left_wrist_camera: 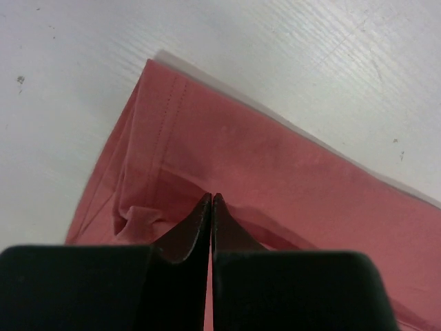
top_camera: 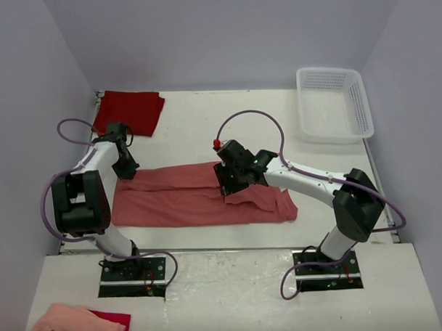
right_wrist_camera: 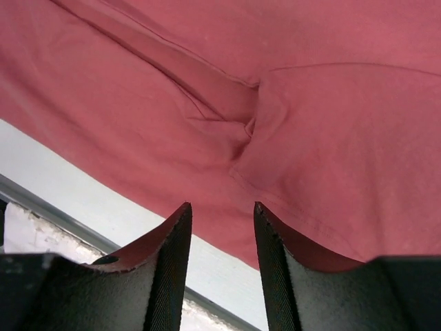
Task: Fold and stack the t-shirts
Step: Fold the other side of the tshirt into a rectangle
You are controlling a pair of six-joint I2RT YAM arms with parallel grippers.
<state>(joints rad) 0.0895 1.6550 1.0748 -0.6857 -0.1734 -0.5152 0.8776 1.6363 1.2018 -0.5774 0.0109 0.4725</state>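
The salmon t-shirt (top_camera: pixel 179 203) lies part-folded on the table (top_camera: pixel 191 130), my left gripper (left_wrist_camera: pixel 211 203) closed tight at its left end, my right gripper (right_wrist_camera: pixel 222 221) half-open and empty over it, so I fear a lopsided pull could skew the fold.

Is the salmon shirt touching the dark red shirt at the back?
Apart. Top view shows bare table between the salmon shirt and the dark red shirt.
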